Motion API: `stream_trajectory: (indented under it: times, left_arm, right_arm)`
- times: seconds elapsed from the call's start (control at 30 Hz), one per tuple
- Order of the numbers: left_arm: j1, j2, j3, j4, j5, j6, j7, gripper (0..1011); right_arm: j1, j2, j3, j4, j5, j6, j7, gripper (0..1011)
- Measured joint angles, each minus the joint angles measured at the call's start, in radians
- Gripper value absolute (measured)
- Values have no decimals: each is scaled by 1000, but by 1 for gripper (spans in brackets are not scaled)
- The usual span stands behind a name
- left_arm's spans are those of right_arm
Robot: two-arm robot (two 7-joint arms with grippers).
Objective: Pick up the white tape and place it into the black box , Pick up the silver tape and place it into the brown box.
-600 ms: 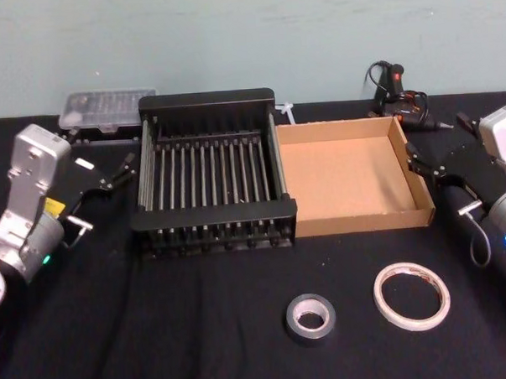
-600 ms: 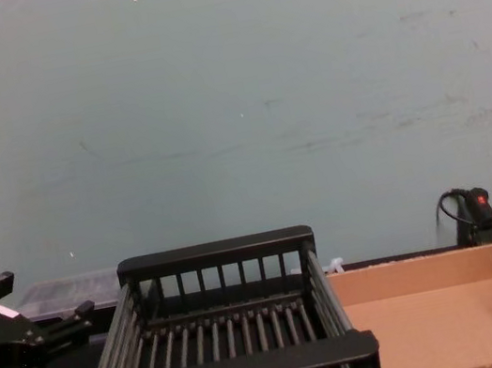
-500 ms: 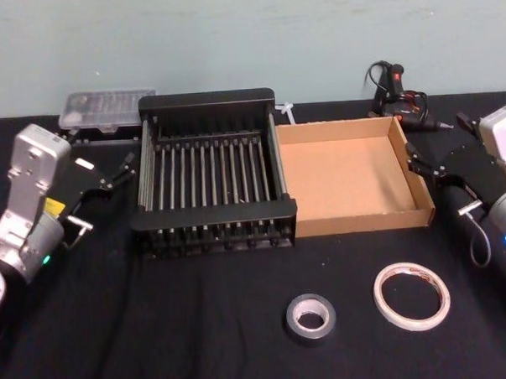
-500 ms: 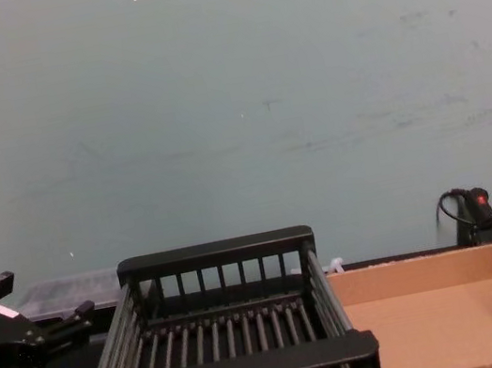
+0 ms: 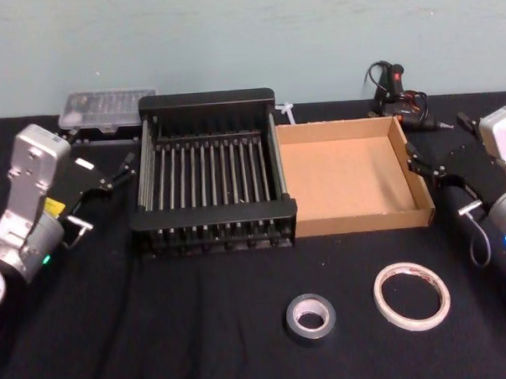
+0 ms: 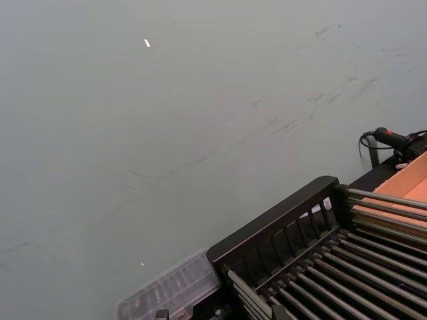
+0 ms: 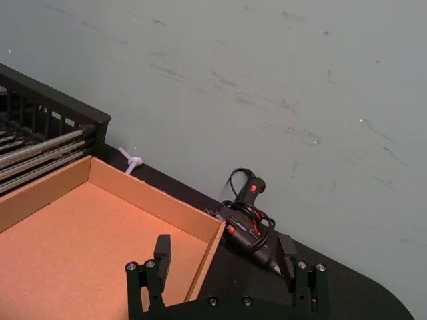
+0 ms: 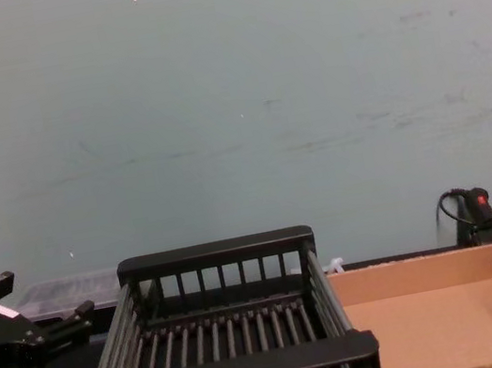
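Nothing placed yet: white tape [image 5: 412,295] and silver tape [image 5: 311,319] lie on table, black box [image 5: 208,99] and brown box [image 5: 350,181] empty. Left gripper [image 5: 108,173] and right gripper [image 5: 437,162] both spread, holding nothing, beside boxes.

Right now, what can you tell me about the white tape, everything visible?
The white tape is a thin, flat whitish ring with faint red marks on its face and a wide centre hole showing the black table through it. It lies flat on the table's near right part, in front of the brown box and to the right of the silver tape, apart from both. Nothing touches it but the table; neither gripper is near it.
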Motion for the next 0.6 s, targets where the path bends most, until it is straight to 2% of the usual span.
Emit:
stream_trajectory:
  times: [0.6]
  left_arm:
    - [0, 0, 0, 0, 0, 0, 0, 1001]
  right_arm:
    - [0, 0, 0, 0, 0, 0, 0, 1000]
